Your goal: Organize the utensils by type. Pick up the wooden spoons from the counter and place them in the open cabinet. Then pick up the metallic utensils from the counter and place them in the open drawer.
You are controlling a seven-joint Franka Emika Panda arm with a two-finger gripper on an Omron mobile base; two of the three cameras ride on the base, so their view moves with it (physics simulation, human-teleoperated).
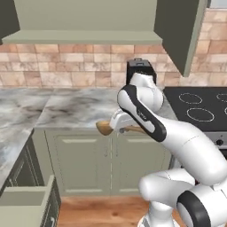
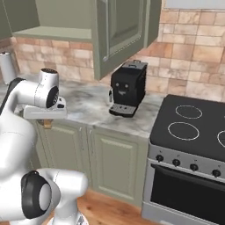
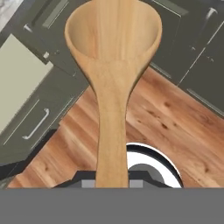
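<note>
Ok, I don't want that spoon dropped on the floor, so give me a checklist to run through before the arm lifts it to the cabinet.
1. Wooden spoon in the claw: ok, handle runs down between the fingertips.
2. Spoon level: ok, roughly horizontal in the left base view.
3. Support under spoon: not ok, it hangs past the counter edge, over the wood floor.
4. Cabinet open: ok, door swung aside, shelf bare where visible.
5. Drawer open: ok.
6. Coffee machine clear of the arm: ok, stands apart.

A home kitchen: grey-white marble desk [image 1: 66, 108], sage-green wall cabinet [image 1: 84, 22], black glass hob [image 2: 193, 127], black coffee machine [image 2: 128, 88].
</note>
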